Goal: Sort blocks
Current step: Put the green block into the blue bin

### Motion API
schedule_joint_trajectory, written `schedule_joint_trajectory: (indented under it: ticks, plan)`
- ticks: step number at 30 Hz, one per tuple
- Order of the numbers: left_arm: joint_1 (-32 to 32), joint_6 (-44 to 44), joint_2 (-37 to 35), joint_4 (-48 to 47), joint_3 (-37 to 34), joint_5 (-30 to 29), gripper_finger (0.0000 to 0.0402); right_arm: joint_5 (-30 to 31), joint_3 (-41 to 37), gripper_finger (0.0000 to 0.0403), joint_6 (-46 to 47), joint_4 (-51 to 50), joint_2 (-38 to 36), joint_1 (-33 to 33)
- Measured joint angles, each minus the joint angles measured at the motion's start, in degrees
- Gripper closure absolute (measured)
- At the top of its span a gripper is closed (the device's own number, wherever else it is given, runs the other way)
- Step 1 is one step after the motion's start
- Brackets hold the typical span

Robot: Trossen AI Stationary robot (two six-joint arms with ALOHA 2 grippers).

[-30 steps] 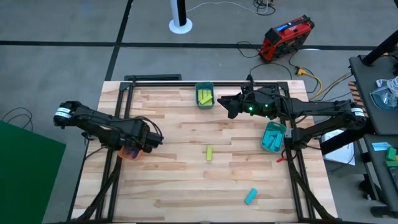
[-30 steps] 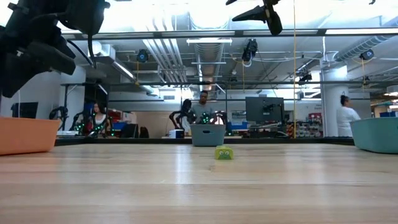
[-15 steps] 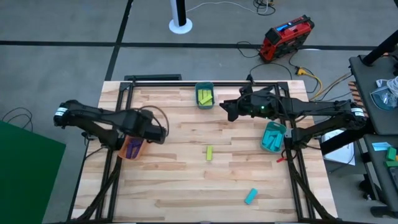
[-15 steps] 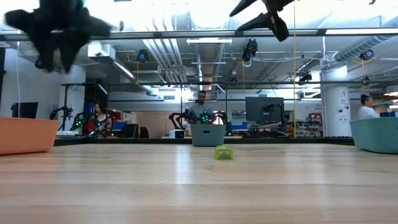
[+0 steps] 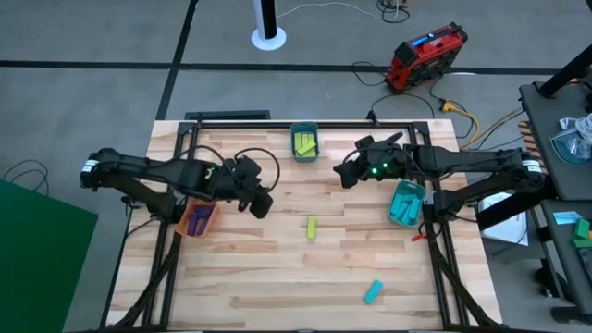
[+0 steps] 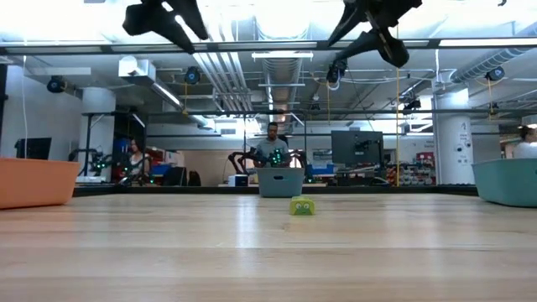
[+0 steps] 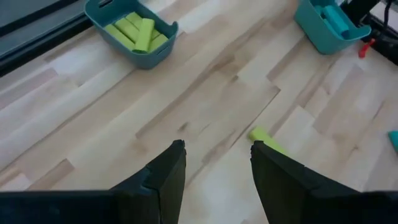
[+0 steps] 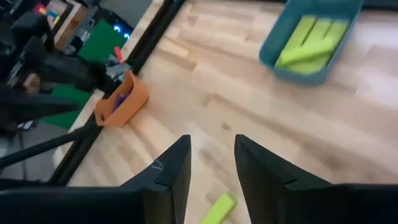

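Note:
A yellow-green block [image 5: 312, 227] lies flat near the table's middle and shows in the low view [image 6: 302, 206], the left wrist view [image 7: 267, 142] and the right wrist view [image 8: 217, 210]. A cyan block [image 5: 373, 292] lies toward the near edge. My left gripper [image 5: 262, 199] hangs open in the air, left of the yellow-green block; its fingers [image 7: 216, 149] are apart. My right gripper [image 5: 344, 171] is open [image 8: 212, 142], raised on the far side of that block. Both grippers are high above the table in the low view [image 6: 176, 17] [image 6: 377, 29].
A teal bin [image 5: 304, 141] at the far edge holds yellow-green blocks. A second teal bin [image 5: 405, 203] at the right edge holds cyan blocks. An orange bin [image 5: 198, 219] at the left holds purple blocks. Bare wood lies around the two loose blocks. People stand in the room beyond.
My left gripper has swung from above the orange bin toward the table's right, out over the middle and toward the yellow-green block. My right gripper has shifted a little toward the near edge and come lower. The blocks have stayed where they were.

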Motion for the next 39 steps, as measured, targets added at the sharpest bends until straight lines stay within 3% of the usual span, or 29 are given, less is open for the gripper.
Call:
schedule_joint_trajectory:
  ticks: [11,21,30,39]
  plan:
    - [2.4,5.3,-0.1,2.5,-3.5,0.8,0.0242,-1.8,2.0,0.0312,9.2,-0.5,4.2,5.5]
    - [5.9,15.1,-0.2,3.0,-1.8,1.1,0.0242,-5.5,15.8,0.0309,15.1,-12.4,17.6,7.6]
    - [9.1,23.9,-1.9,0.8,-1.0,1.1,0.0242,-10.8,25.5,0.0286,18.6,-19.8,29.0,8.5]
    - [12.0,26.6,-6.5,-3.4,-1.0,-2.2,0.0242,-11.1,27.2,0.0246,24.9,-20.9,35.4,10.9]
